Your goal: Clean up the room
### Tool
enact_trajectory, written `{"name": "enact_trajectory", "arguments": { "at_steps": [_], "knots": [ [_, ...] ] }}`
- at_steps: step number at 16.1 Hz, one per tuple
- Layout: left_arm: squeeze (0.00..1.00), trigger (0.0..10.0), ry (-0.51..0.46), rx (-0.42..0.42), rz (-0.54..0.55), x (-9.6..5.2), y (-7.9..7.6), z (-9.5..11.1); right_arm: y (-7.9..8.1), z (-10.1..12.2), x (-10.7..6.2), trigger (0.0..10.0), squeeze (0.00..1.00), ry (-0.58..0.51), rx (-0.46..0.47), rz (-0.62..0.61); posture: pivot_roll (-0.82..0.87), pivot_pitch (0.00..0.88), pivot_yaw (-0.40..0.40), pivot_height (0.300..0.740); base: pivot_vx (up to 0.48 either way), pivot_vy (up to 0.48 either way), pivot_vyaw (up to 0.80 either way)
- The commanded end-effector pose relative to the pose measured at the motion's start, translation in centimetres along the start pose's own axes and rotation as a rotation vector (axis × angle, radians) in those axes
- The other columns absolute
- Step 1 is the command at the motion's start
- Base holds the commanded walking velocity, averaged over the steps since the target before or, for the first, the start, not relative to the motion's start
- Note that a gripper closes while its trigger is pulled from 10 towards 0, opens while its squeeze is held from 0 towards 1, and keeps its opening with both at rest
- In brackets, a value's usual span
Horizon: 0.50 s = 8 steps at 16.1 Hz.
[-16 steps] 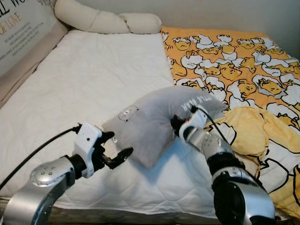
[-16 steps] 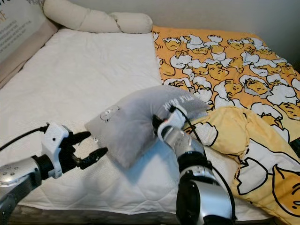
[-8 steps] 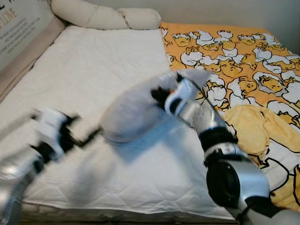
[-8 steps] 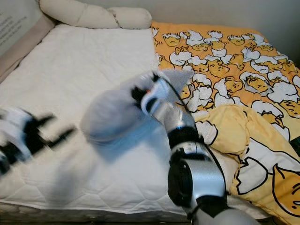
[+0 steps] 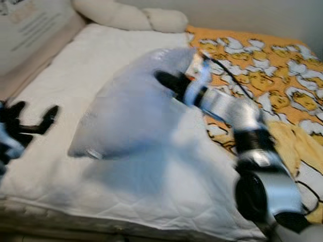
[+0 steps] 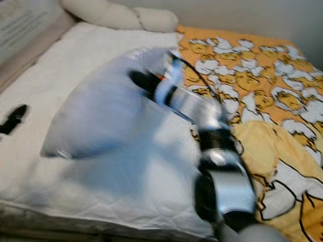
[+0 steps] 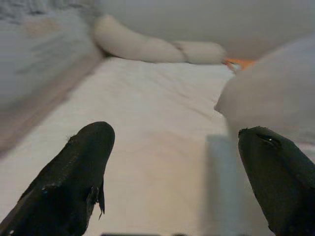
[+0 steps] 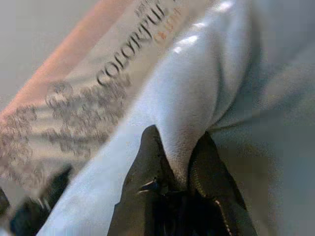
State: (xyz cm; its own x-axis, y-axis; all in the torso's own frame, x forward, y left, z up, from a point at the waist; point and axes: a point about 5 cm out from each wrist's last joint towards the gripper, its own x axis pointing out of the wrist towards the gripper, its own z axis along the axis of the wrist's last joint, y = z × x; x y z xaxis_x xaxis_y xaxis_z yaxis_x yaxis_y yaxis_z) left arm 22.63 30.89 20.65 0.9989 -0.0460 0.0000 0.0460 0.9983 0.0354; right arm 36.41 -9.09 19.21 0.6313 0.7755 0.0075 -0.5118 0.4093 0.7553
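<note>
Pillow (image 5: 132, 108), grey and puffy, is being held above the bed (image 5: 75, 85) by the right gripper (image 8: 179, 169), whose two black fingers (image 8: 147, 162) are being pressed together on a fold of its fabric, as the right wrist view is showing. In the head views the pillow is being carried over the white quilted mattress, its narrow end hanging toward the near edge and its shadow being cast on the sheet beneath; both pictures are being smeared by motion blur. The silver right arm (image 5: 237, 113) is being stretched from the lower right across to the pillow's upper side, a black cable running along it. The left gripper (image 7: 177, 172) is being kept high at the left, above the mattress and apart from the pillow, its fingers being spread wide with nothing between them. An orange blanket (image 5: 267, 60) printed with yellow and white cartoon figures is lying over the right half of the bed, with a yellow bunched part (image 6: 262, 146) near the robot. A long cream bolster (image 5: 131, 15) is lying along the far end by the wall, and a padded panel with lettering (image 5: 35, 30) is standing along the left side.
</note>
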Motion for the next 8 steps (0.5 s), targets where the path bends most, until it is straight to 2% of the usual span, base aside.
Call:
{"name": "enact_trajectory", "arguments": {
  "at_steps": [1,2,4,5,6,8],
  "knots": [
    [0.00,10.0,0.005,-0.017,0.004,0.0,0.2,0.0,-1.0,-0.6,-1.4,0.0,0.00,0.011,0.032,-0.010,-0.01,0.000,-0.054,0.740,0.000,0.000,0.00],
    [0.00,10.0,0.006,-0.026,-0.007,0.0,0.1,-0.1,-2.2,-1.5,-2.1,0.0,0.00,0.029,0.056,-0.053,-0.01,0.000,-0.049,0.740,0.000,0.000,0.00],
    [0.00,10.0,-0.020,-0.041,-0.053,0.5,-0.9,-0.4,-6.4,-5.3,-4.8,0.0,0.00,0.109,0.091,-0.231,-0.02,0.000,-0.025,0.740,0.000,0.000,0.00],
    [0.00,10.0,-0.027,-0.086,-0.090,1.2,-1.9,-0.9,-8.5,-7.2,-6.5,0.0,0.00,0.130,0.115,-0.349,-0.03,0.000,-0.018,0.740,0.000,0.000,0.00],
    [0.00,10.0,-0.012,-0.132,-0.151,2.0,-3.1,-1.6,-9.8,-8.3,-7.8,0.0,0.00,0.136,0.112,-0.434,-0.04,0.000,-0.005,0.740,0.000,0.000,0.00],
    [0.00,10.0,0.056,-0.197,-0.256,3.8,-5.4,-4.1,-11.0,-8.6,-9.2,0.0,0.00,0.132,0.066,-0.526,-0.04,0.000,0.008,0.740,0.000,0.000,0.00]
  ]
}}
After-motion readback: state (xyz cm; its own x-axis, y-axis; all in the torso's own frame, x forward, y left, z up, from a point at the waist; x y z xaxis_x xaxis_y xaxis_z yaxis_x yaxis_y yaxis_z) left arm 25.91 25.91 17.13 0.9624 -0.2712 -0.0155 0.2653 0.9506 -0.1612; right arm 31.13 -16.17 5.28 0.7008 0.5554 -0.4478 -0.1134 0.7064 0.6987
